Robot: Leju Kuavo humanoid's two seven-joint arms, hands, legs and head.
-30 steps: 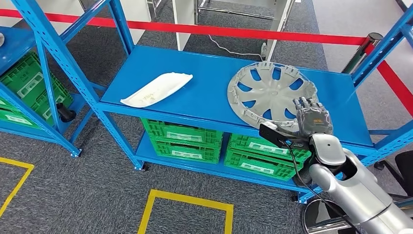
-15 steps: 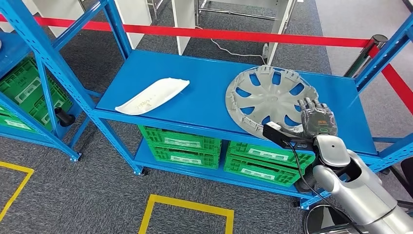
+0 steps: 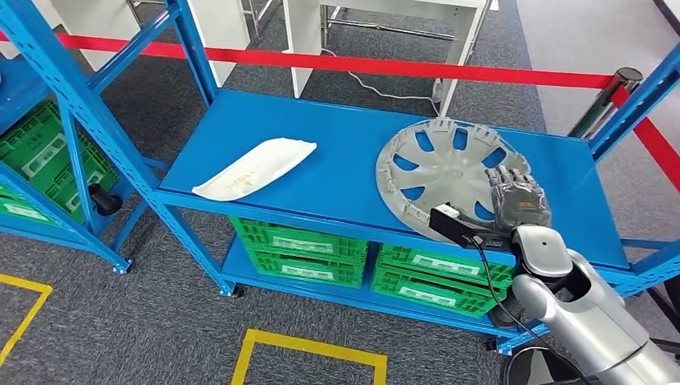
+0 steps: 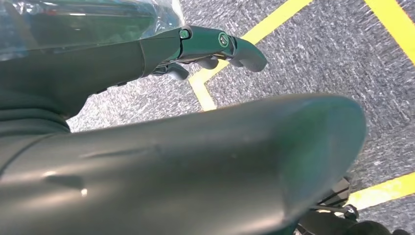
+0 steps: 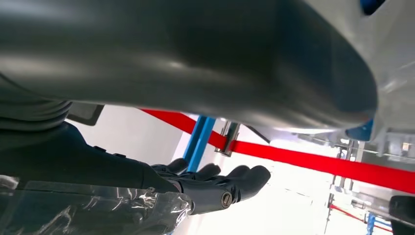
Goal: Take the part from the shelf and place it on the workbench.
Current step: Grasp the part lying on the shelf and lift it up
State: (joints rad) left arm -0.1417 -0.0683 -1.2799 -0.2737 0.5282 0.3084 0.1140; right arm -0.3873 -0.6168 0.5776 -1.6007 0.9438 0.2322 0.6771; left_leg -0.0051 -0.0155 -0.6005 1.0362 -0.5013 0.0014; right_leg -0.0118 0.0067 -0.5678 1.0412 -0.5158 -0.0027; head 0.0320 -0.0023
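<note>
A grey wheel cover (image 3: 445, 164) lies flat on the right part of the blue shelf (image 3: 337, 152). A white curved panel (image 3: 255, 168) lies further left on the same shelf. My right hand (image 3: 520, 196) is at the wheel cover's near right rim, palm down, fingers straight and spread, holding nothing. In the right wrist view the thumb (image 5: 195, 73) is close over the grey cover (image 5: 396, 54) and the dark fingers (image 5: 230, 186) point straight out. My left hand (image 4: 186, 147) hangs over the carpet with its fingers (image 4: 230, 44) loosely apart and empty.
Green crates (image 3: 301, 241) fill the lower shelf. Blue uprights frame the rack on both sides, with a second rack at the left. A red barrier tape (image 3: 385, 66) and its post (image 3: 613, 88) run behind. Yellow floor lines (image 3: 309, 341) mark the carpet in front.
The whole view has shifted slightly, so the camera moved. My right hand has edged a little further over the wheel cover's near right rim; nothing was taken hold of.
</note>
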